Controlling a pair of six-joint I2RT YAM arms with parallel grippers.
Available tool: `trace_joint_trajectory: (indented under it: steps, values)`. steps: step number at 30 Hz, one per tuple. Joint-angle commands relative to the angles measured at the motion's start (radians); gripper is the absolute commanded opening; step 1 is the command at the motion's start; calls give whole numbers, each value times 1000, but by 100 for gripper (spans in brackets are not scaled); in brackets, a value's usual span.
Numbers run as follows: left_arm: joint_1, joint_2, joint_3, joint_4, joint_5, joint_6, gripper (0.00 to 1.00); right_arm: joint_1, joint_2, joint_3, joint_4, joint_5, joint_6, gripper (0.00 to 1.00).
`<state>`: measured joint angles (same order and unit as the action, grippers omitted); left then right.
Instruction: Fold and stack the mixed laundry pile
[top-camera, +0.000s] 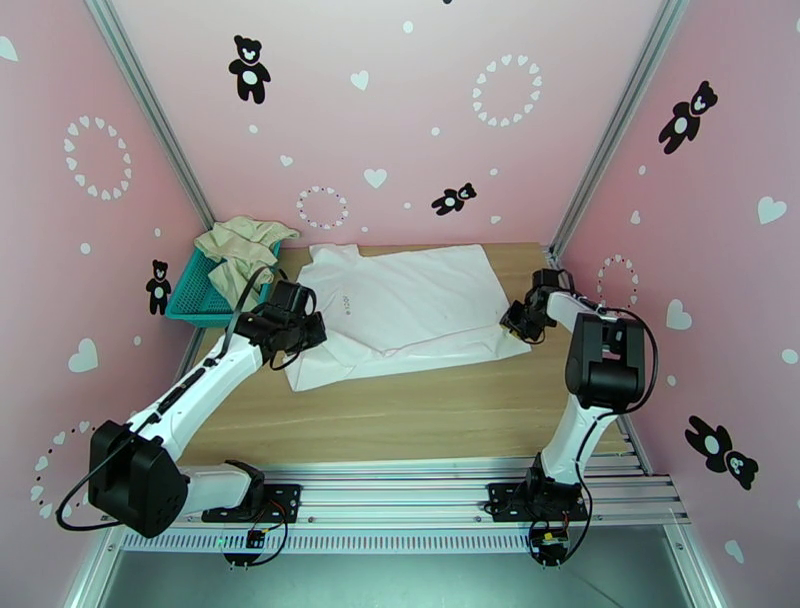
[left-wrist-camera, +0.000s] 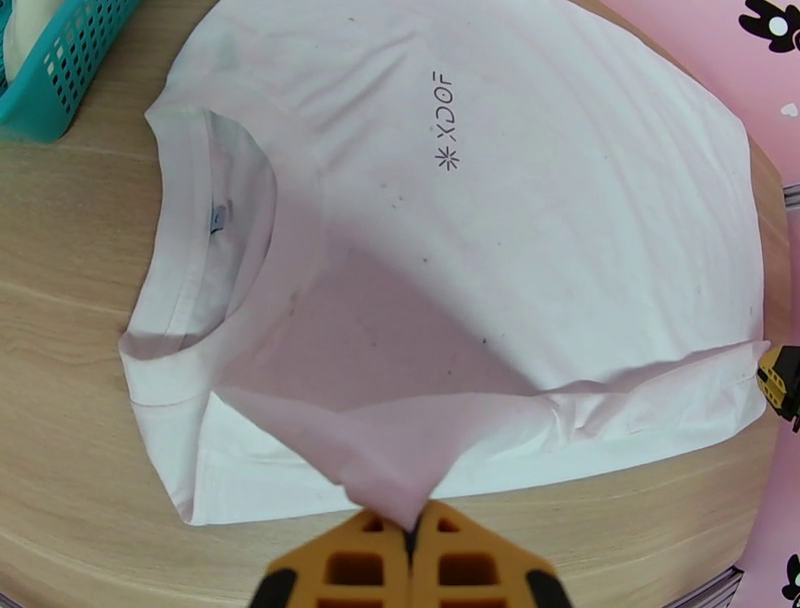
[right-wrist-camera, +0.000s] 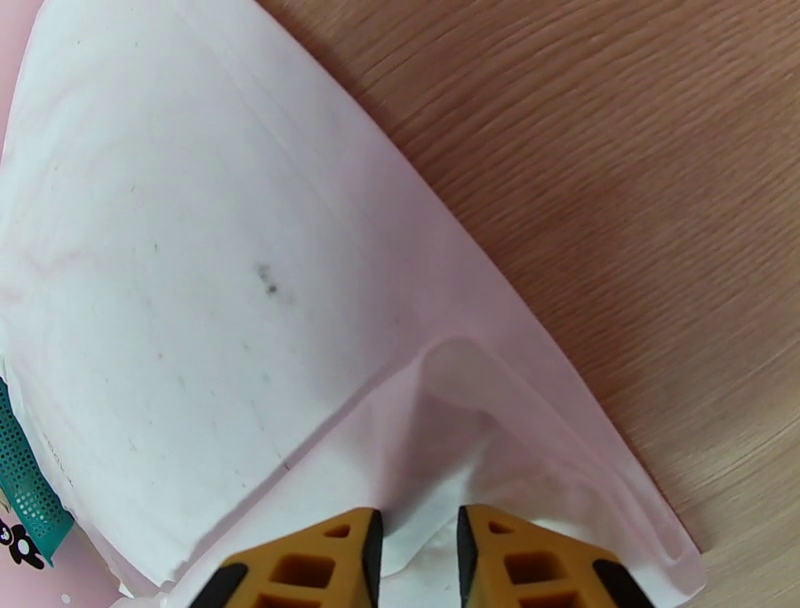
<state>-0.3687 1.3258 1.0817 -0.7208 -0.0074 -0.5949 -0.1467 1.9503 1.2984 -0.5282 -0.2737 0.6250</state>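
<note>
Tabletop (top-camera: 400, 410) bears T-shirt (top-camera: 420, 295) pinched by left pincer (left-wrist-camera: 412, 525).

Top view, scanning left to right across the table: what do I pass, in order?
Teal basket → left gripper → white T-shirt → right gripper.

We record: shirt (left-wrist-camera: 520, 220) ahead of the left jaws, matt white cloth; table (left-wrist-camera: 80, 480) beneath, smooth wood grain; basket (left-wrist-camera: 55, 80), teal plastic mesh.

pink walls (top-camera: 420, 110) with black teddy bears (top-camera: 249, 68) and white hearts (top-camera: 375, 178) at top and sides, silver corner posts (top-camera: 151, 105), light wooden tabletop (top-camera: 400, 410) at centre, metal rail (top-camera: 400, 490) along bottom
</note>
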Motion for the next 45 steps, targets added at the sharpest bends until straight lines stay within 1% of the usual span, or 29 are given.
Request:
trace_joint_trajectory:
  steps: [1,3,4,6,8,12,15,24,28,32,37,39,41,43,45]
  values:
    - [6,-27,-11,1,15,4,0,9,35,34,-10,26,5,27]
    - [5,-32,-16,2,15,3,0,12,46,39,-10,31,6,27]
    - [5,-33,-19,2,15,3,0,12,50,41,-10,31,6,23]
    - [5,-36,-25,3,17,0,0,13,52,43,-13,31,6,14]
    - [5,-43,-29,2,18,0,0,13,42,44,-18,30,4,8]
    - [5,-72,-26,-19,22,4,0,13,-12,41,-41,48,-8,0]
    - [5,-109,-20,-51,32,13,0,13,-79,14,-59,56,-17,0]
    - [-21,-238,-54,-151,54,-5,0,13,-360,-184,-88,109,-42,0]
    - [-27,-300,-55,-211,47,-20,0,13,-457,-216,-144,129,-72,0]
    - [-37,-386,-97,-263,57,-68,0,14,-564,-256,-204,161,-100,0]
    - [-70,-476,-179,-296,81,-139,0,13,-682,-364,-224,165,-103,0]
    - [-82,-479,-182,-296,76,-141,0,13,-699,-393,-218,175,-106,0]
    - [-84,-450,-161,-275,70,-123,0,14,-686,-395,-204,175,-107,0]
    - [-84,-399,-116,-261,55,-99,0,13,-649,-375,-186,158,-104,0]
    - [-84,-348,-66,-244,17,-80,0,13,-602,-344,-167,153,-100,0]
